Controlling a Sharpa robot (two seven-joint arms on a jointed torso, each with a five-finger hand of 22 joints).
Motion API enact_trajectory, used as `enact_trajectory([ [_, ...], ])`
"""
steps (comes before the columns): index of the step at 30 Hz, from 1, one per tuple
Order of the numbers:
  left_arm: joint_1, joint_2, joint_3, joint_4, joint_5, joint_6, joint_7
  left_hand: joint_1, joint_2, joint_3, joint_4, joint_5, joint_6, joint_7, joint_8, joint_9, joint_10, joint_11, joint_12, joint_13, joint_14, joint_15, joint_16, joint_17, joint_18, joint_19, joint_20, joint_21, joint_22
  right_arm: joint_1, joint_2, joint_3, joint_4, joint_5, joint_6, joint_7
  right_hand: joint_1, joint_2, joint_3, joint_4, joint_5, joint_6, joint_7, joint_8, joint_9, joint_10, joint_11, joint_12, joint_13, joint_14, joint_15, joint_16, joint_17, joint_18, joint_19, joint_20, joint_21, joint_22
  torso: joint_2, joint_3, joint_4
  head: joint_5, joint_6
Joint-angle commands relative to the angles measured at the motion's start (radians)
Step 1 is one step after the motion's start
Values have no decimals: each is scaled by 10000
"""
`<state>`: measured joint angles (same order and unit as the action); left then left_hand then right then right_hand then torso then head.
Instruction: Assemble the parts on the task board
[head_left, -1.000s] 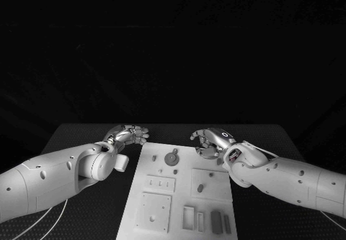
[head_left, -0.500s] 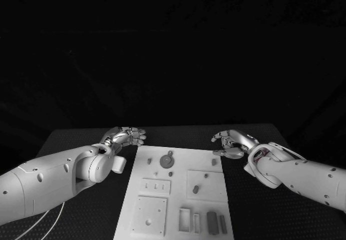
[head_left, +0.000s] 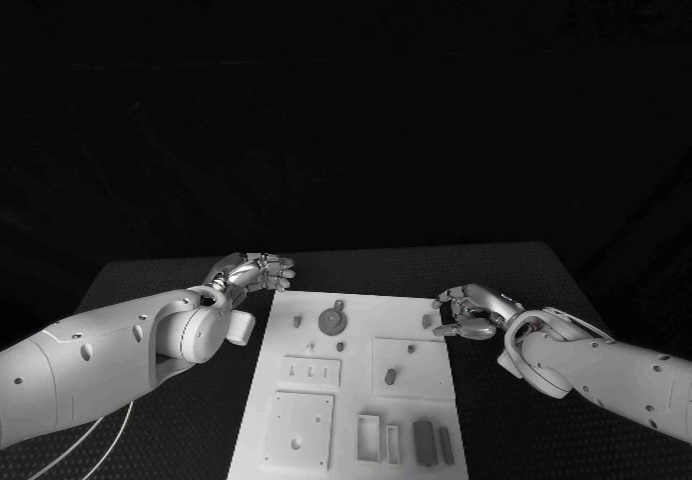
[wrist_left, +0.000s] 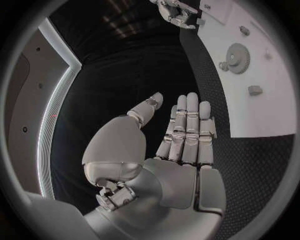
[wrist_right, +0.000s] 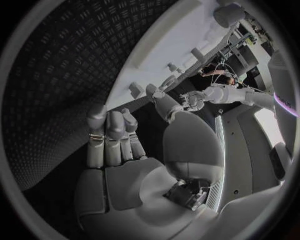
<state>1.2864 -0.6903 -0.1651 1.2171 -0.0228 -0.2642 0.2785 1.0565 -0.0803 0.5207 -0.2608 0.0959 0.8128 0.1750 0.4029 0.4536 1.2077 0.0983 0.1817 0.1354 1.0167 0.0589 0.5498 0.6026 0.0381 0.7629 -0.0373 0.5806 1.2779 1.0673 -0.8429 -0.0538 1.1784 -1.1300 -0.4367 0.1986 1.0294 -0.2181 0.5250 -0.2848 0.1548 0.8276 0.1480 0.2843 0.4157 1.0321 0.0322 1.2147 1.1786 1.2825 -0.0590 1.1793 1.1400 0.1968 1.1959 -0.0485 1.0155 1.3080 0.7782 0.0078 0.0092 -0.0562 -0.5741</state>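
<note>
Both my silver hands, left (head_left: 257, 271) and right (head_left: 470, 311), hover empty, fingers loosely apart, flanking the flat white rectangular task board (head_left: 356, 385), its long axis running away from me.

Head overhead; wrists behind hands

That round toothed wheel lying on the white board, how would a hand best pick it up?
The gear lies flat on the board, so probably from straight above, with fingers pinching opposite sides of its toothed rim. Its face offers only a small raised hub to hold. The left hand is nearer; both hands are empty.
</note>
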Motion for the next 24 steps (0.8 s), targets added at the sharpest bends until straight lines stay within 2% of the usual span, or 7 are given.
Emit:
enact_trajectory([
  [1,-10,4,7,-4,24,200,84,-50,2,33,-1,-50,-38,-11,-27,16,7,24,-34,4,-3,14,46,8,141,-54,-15,47,-13,-82,114,11,-190,196,263,259,100,15,-67,-15,-53,71,149,-50,-17,-759,178,-50,9,-63,-14,-65,14,650,-106,-15,-46,98,22,66,-15,36,-41],
  [5,-26,12,7,4,24,210,89,-51,5,33,0,-51,-39,-11,-28,17,7,25,-35,4,-5,15,46,8,141,-55,-15,47,-14,-177,260,12,-381,205,252,305,164,57,-108,-15,-76,65,148,-49,-17,-767,178,-44,10,-67,-14,-66,21,650,-114,-13,-48,100,45,106,-10,43,-62],
  [9,-39,17,7,6,24,216,87,-52,8,34,1,-51,-40,-10,-29,18,6,25,-36,4,-6,15,45,8,140,-56,-15,48,-14,-246,411,12,-525,308,302,356,286,157,-122,-2,-195,100,140,-26,-11,-767,168,-30,11,-65,-23,-65,32,650,-119,-4,-53,100,40,92,-13,76,-115],
  [10,-41,19,7,4,24,217,85,-52,8,34,1,-51,-40,-10,-29,18,6,25,-36,4,-6,16,45,8,140,-56,-15,48,-15,-248,448,12,-557,339,290,375,336,218,-77,19,-395,117,124,-16,-7,-766,166,-29,9,-64,-21,-66,32,650,-116,-4,-56,97,44,105,-10,78,-112],
  [13,-44,23,7,-3,24,220,83,-53,9,33,2,-52,-40,-10,-29,18,6,25,-36,4,-6,16,45,8,140,-57,-14,48,-15,-250,487,12,-596,342,292,395,478,354,115,110,-962,154,110,4,-3,-766,150,-34,-1,-64,-24,-76,33,650,-111,3,-72,85,38,94,-5,77,-116],
  [19,-47,28,7,-1,22,233,80,-57,13,33,5,-53,-39,-10,-29,20,7,26,-37,4,-7,16,45,8,139,-58,-13,48,-15,-250,533,13,-639,349,336,415,607,348,470,313,-1054,166,63,11,-12,-758,100,-31,-15,-57,-84,-88,41,650,-100,37,-70,89,31,72,-10,77,-143],
  [24,-47,28,7,-1,18,238,78,-60,15,33,8,-53,-39,-10,-29,22,8,26,-37,5,-7,17,44,8,138,-59,-13,49,-16,-250,591,13,-637,352,336,447,714,527,793,469,-1062,338,2,128,44,-736,44,-17,-23,-52,-136,-79,60,650,-101,47,-48,108,27,73,-14,82,-170],
])
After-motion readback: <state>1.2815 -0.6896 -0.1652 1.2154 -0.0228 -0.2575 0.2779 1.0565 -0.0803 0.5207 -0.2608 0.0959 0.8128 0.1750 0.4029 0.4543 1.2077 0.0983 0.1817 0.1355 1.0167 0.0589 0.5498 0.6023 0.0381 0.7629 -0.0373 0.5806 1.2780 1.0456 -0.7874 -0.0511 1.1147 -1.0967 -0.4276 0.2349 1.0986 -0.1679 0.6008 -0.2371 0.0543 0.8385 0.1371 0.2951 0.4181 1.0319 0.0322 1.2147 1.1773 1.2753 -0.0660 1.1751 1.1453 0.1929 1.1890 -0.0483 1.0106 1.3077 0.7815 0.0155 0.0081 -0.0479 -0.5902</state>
